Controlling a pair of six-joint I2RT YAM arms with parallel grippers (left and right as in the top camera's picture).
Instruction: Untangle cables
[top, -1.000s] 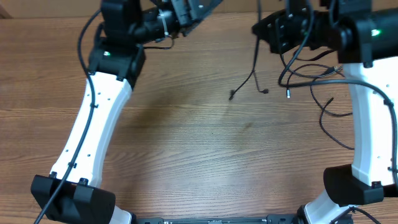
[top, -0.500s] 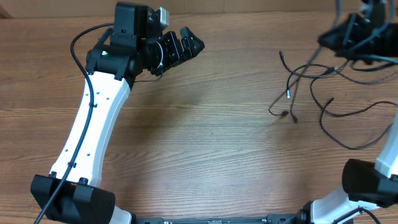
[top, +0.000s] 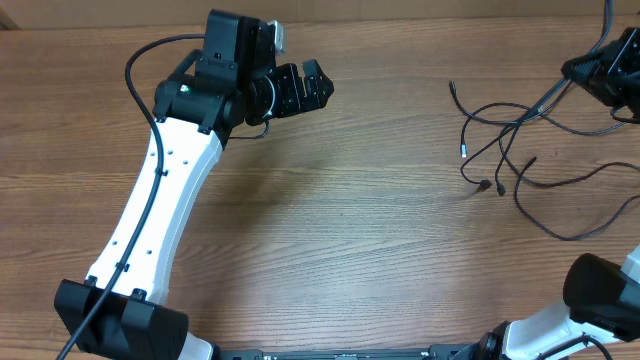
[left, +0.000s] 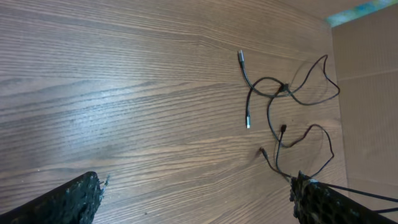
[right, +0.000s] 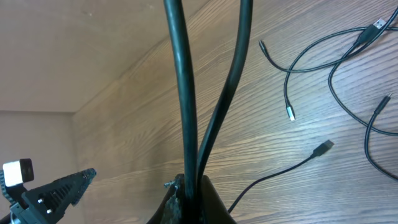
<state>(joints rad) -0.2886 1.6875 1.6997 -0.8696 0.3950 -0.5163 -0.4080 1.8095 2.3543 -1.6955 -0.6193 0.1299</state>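
Observation:
The cables (top: 500, 120) are thin black cords lying in loose loops on the right of the wooden table, with several plug ends pointing left. Two strands rise to my right gripper (top: 585, 75) at the far right edge. In the right wrist view that gripper (right: 189, 186) is shut on two black cords (right: 184, 93); a silvery tip (right: 290, 113) lies on the table beyond. My left gripper (top: 305, 88) is open and empty at the upper left, well apart from the cables. In the left wrist view its fingers (left: 196, 199) frame bare wood, with the cables (left: 281, 89) ahead.
A brown cardboard wall (left: 367, 74) stands along the far side of the table. The left arm's white link (top: 150, 220) crosses the left side. The right arm's base (top: 600, 290) stands at the front right corner.
My right gripper has moved right, towards the table's edge, dragging the cables with it; their loose ends now lie on the table. My left gripper has dropped into view and shifted slightly left.

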